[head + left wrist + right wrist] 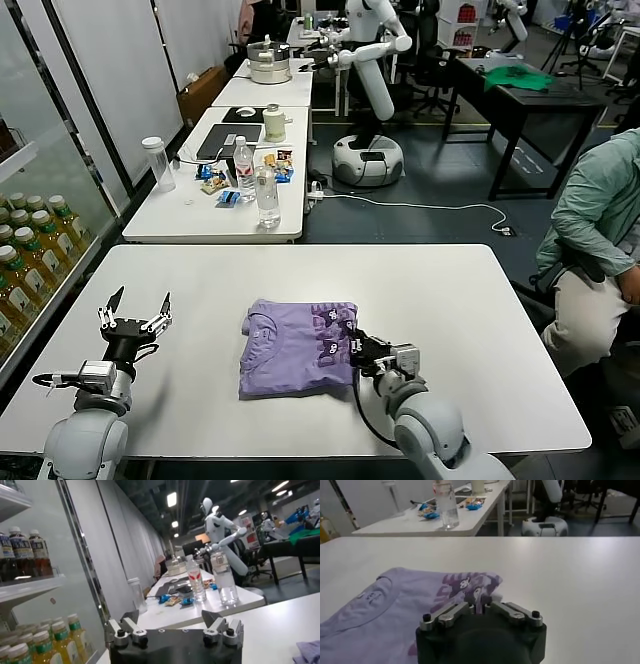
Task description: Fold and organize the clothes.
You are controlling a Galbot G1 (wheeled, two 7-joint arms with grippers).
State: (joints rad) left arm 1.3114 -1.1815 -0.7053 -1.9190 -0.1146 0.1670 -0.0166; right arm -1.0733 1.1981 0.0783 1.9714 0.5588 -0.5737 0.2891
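Fingers of the right gripper are seen drawn together on the right edge of the lavender T-shirt, a pinch of fabric being released from between the tips; this is confirmed in the right wrist view, where the tips meet over the printed part of the shirt. The left gripper is held with fingers spread wide, well apart from the shirt, over the left side of the white table. The shirt is laid folded into a rough rectangle near the table's middle, collar toward the left.

Behind the table, a second table bearing water bottles and snack packets is visible, with a white robot farther back and a seated person at right, partly cut off. Shelved drink bottles are seen at left.
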